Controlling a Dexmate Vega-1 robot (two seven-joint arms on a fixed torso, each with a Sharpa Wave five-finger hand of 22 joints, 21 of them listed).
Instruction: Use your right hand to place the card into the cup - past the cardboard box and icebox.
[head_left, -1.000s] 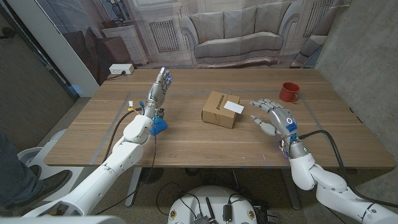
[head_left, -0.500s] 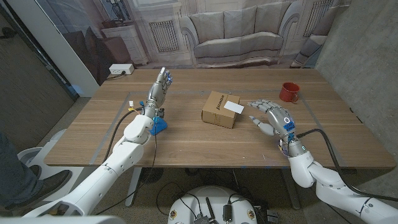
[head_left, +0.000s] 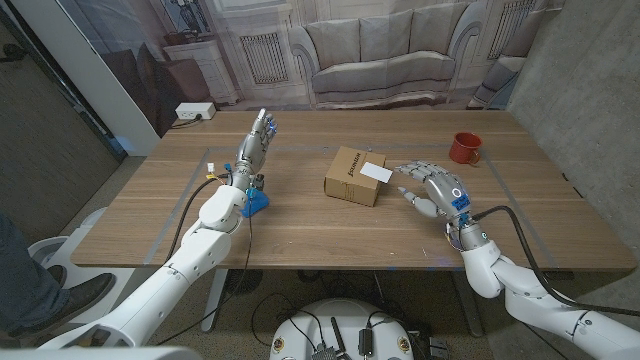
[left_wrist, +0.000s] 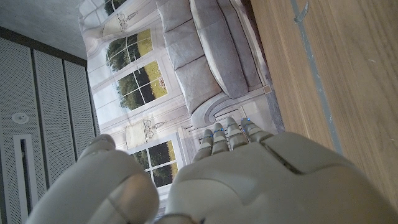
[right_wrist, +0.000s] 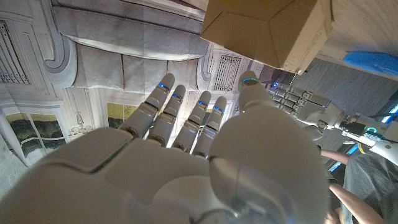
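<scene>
A white card (head_left: 376, 172) lies on top of a small cardboard box (head_left: 354, 176) at the table's middle. A red cup (head_left: 464, 149) stands far right of the box. My right hand (head_left: 432, 187) hovers open just right of the box, fingers spread toward the card, holding nothing. In the right wrist view the right hand (right_wrist: 186, 155) points at the cardboard box (right_wrist: 270, 31). My left hand (head_left: 256, 142) is raised, open, fingers straight, at the table's left; the left hand (left_wrist: 211, 180) also fills the left wrist view.
A small blue object (head_left: 254, 202) sits on the table beside my left forearm. A taped outline (head_left: 196, 186) marks the wooden table (head_left: 300, 225). Behind the table hangs a backdrop printed with a sofa (head_left: 385, 55).
My right hand has crept left toward the box and card. The left arm, box, card and cup have not moved.
</scene>
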